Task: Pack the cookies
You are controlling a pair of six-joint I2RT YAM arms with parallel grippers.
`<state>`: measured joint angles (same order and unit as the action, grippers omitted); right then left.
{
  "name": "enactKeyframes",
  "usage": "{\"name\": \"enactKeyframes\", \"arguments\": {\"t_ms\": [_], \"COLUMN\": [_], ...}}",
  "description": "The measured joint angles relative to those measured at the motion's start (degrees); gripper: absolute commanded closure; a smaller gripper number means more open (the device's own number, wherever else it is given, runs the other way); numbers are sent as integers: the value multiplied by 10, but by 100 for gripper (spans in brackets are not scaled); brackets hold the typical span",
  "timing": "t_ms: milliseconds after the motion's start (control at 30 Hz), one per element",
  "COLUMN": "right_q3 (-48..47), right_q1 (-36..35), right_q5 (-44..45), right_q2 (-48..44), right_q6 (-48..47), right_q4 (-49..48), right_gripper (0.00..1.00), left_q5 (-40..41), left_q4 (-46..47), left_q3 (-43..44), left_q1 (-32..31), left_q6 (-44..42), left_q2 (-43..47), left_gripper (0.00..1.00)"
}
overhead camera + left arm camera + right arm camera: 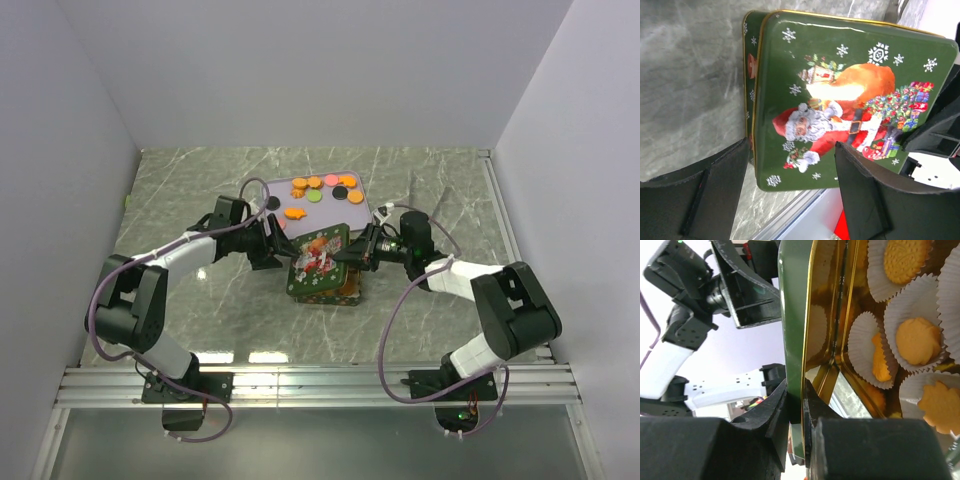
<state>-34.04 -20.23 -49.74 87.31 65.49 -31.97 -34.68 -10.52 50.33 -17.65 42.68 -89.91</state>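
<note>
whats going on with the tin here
The right gripper is pinching the edge of the Santa lid, holding it tilted over the green tin, which has cookies in white paper cups inside. The left gripper sits open at the lid's other side. Loose cookies lie on the lavender tray behind.

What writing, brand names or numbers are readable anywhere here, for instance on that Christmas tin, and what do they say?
No text is readable in any view.
tin lid: only a Santa picture and snowflakes, no words.
cookies: one shows a stamped pattern, too fine to read as letters.
</note>
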Motion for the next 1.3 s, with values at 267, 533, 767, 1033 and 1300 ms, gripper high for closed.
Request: {"name": "enactKeyframes", "arguments": {"t_ms": [267, 533, 767, 1033, 1300], "right_q3": [0, 11, 43, 48, -15], "right_q1": [0, 23, 61, 65, 92], "right_q5": [17, 3, -50, -84, -71], "right_q2": [-9, 11, 58, 20, -113], "right_q6": [-42, -45, -13, 11, 3], "right_q4": [53, 38, -45, -63, 67], "right_gripper": [100, 100, 100, 100, 100], "left_q5": [0, 14, 31, 36, 63], "left_q4": [12, 10, 2, -3, -30], "left_q3": [5, 5, 14, 21, 70], "left_q1": [-35, -46, -46, -46, -47], "left_q6": [2, 2, 2, 2, 1], "left_q2": [-27, -46, -47, -47, -47], "left_gripper": [27, 28, 29, 30, 31]}}
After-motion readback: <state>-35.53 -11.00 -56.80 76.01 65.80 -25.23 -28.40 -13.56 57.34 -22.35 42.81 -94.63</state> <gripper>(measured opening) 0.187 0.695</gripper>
